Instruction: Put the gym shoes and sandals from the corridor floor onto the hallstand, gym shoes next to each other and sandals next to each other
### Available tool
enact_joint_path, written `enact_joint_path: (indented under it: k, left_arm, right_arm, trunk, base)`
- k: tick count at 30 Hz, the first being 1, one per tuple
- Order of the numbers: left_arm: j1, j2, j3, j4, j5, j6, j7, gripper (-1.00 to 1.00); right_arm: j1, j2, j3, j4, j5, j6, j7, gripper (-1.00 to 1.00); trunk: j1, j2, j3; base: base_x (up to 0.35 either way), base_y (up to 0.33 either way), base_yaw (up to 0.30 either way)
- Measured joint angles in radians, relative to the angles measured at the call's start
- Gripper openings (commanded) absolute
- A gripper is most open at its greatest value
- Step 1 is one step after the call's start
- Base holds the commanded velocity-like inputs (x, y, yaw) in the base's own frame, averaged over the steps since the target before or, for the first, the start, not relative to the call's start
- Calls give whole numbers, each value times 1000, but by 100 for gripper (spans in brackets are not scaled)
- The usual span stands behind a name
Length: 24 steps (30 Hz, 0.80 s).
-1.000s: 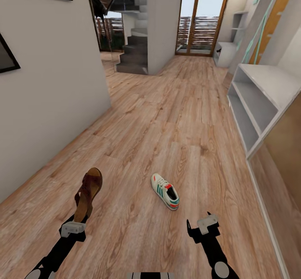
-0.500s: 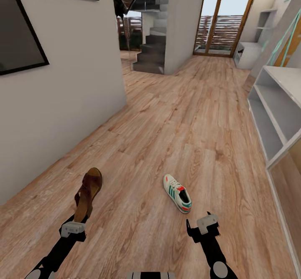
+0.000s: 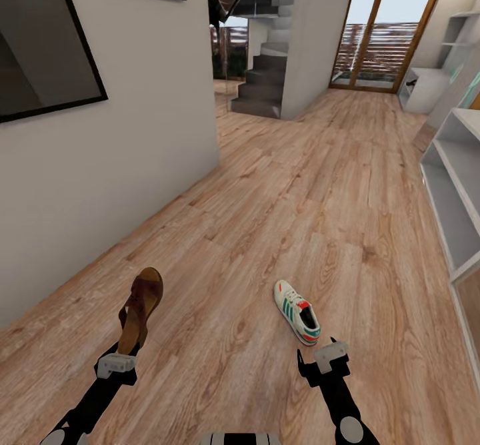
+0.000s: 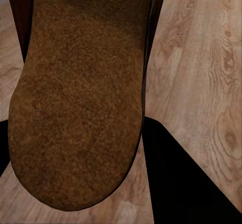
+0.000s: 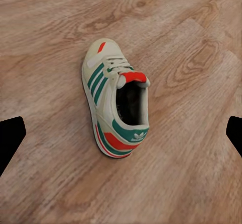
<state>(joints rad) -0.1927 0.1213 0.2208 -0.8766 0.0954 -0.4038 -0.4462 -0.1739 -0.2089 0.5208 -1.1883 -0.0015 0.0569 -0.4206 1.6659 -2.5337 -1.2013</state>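
One sneaker (image 3: 297,312) lies on the floor (image 3: 280,218). One brown sandal (image 3: 140,310) is in view. Two pincers show, left (image 3: 117,363) and right (image 3: 327,358). One shoe rack (image 3: 460,192). Two framed pictures (image 3: 47,45) hang on the wall.

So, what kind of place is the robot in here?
Most likely a home corridor: wood-plank floor, a staircase at the far end, glass doors beyond, and a pale shoe rack along the right wall.

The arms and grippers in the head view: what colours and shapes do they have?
Both arms are slim and black, with rounded grey joint caps near the bottom edge. The left gripper and right gripper each carry a small light grey block at the wrist, with black fingers ahead of it. No cables or markings are visible.
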Motion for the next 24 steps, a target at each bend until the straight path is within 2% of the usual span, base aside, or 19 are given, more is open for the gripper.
enact_joint_path:
  k: [5, 15, 24]
  left_arm:
    - [0, -1, -1, 0, -1, 0, 2, -100]
    - [0, 0, 0, 0, -2, 0, 2, -100]
    - [0, 0, 0, 0, -1, 0, 0, -100]
  right_arm:
    - [0, 0, 0, 0, 0, 0, 1, 100]
    - [0, 0, 0, 1, 0, 1, 9, 100]
    - [0, 0, 0, 1, 0, 1, 10, 100]
  trunk:
    - [0, 0, 0]
    - [0, 0, 0]
    - [0, 0, 0]
  base:
    - [0, -15, 26]
    - [0, -137, 5]
    - [0, -29, 1]
